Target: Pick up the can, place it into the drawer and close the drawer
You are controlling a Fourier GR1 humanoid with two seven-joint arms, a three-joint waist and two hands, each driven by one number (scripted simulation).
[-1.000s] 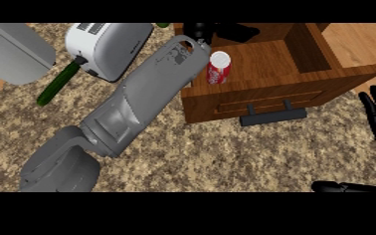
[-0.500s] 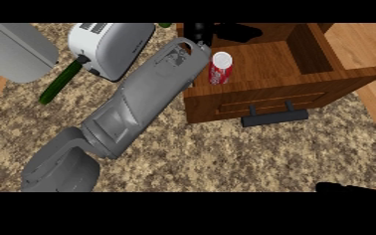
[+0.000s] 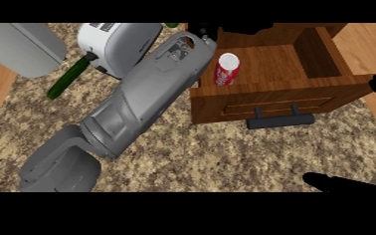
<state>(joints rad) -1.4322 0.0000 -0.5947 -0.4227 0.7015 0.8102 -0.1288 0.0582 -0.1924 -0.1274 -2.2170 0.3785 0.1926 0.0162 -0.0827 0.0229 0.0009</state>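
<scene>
1. Looking straight down, the red-and-white cylindrical can [image 3: 227,69] stands upright inside the open brown wooden drawer [image 3: 279,62], on its floor near the left side.
2. The drawer is pulled out. Its front panel faces the lower edge of the view, and there's a dark bar handle [image 3: 280,120] across that panel.
3. The grey left forearm [image 3: 140,99] runs diagonally from the lower left up to the drawer's back left corner. Its wrist end sits just beside the can, on the can's left.
4. The black left hand [image 3: 242,27] is over the back edge of the drawer, above the can in the view and apart from it. Most of it is cut off at the top, so I can't tell how open it is. It has nothing of the can in it.
5. The black right hand [image 3: 336,182] pokes in at the lower right corner, over the speckled tan stone countertop [image 3: 220,154], and at the right edge, right by the drawer's front right corner. Too little shows to say whether it's open or closed.
6. Left of the forearm there's a white boxy toaster [image 3: 121,42], with a long green object [image 3: 66,79] lying tilted on the counter just beside it.
7. A pale grey rounded slab [image 3: 26,47] sits at the far upper left.
</scene>
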